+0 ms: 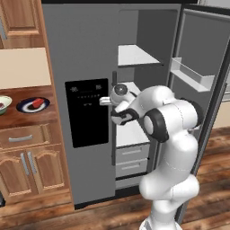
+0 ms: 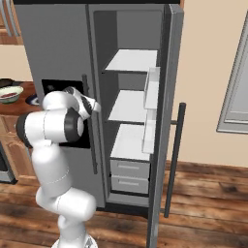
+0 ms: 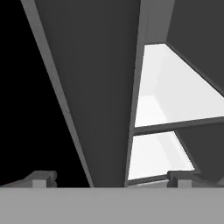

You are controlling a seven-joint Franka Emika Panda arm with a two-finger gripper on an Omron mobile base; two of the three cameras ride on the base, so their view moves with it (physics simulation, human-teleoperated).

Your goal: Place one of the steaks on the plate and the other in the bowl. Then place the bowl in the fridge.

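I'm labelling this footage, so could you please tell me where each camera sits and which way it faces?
Left base view: behind the arm, to its left, facing the fridge with its right door open; the arm rises at lower right; plate and bowl on the counter at left.
Right base view: behind-right, same fridge; the arm at lower left.
Hand view: on the hand, looking along the open gripper at white shelves.
Both base views share the fridge, the shelves and the bowl.
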